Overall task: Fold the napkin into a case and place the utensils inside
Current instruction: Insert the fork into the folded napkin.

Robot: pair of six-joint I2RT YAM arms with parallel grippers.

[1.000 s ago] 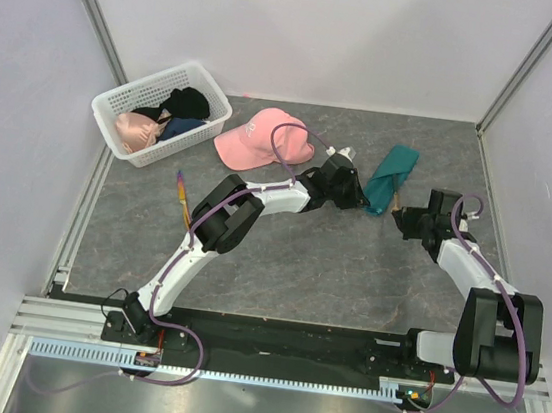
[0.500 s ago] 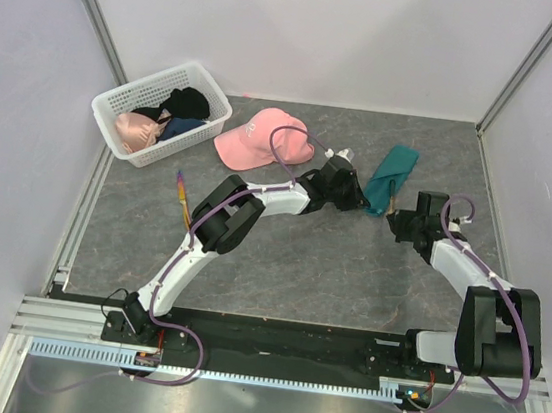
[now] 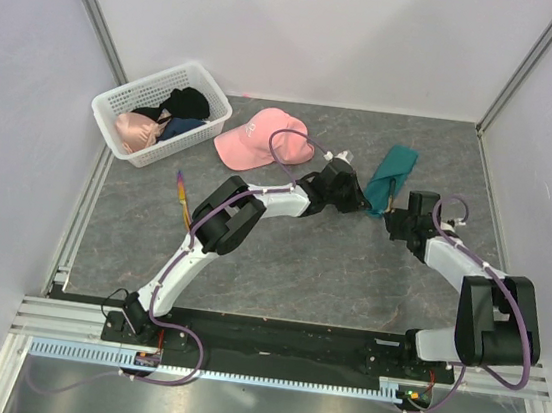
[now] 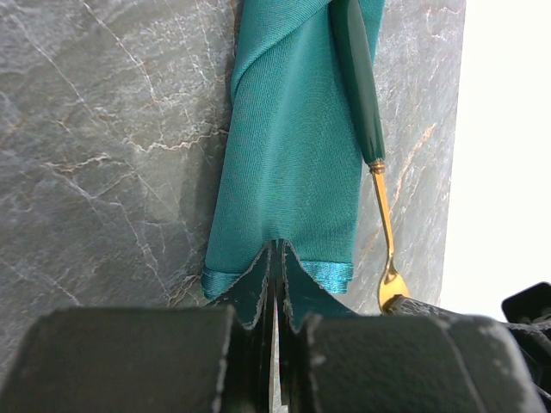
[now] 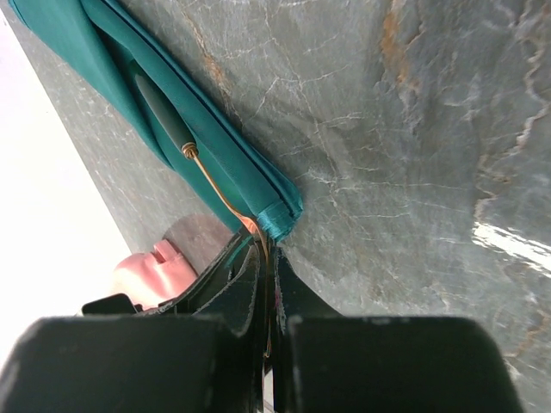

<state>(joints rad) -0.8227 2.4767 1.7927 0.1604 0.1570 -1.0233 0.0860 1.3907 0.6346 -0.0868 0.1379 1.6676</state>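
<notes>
The napkin [image 3: 391, 177] lies as a narrow teal case at the back right of the table. The spoon [image 4: 359, 82] rests along it, its dark handle on the cloth [image 4: 288, 155] and its gold head past the near hem. My right gripper [image 3: 391, 221] is shut on that gold head, and the gold neck [image 5: 219, 194] runs into its closed jaws [image 5: 265, 249]. My left gripper [image 3: 367, 206] is shut, its tips [image 4: 277, 249] against the near hem, with no cloth visible between them. The purple-and-orange utensil [image 3: 184, 198] lies far left on the table.
A pink cap [image 3: 262, 139] sits just left of the left wrist and also shows in the right wrist view [image 5: 146, 275]. A white basket [image 3: 140, 79] holding clothes stands at the back left. White walls close in the back and both sides.
My right arm has moved left toward the napkin's near end, carrying the spoon's head with it. The left gripper has barely moved.
</notes>
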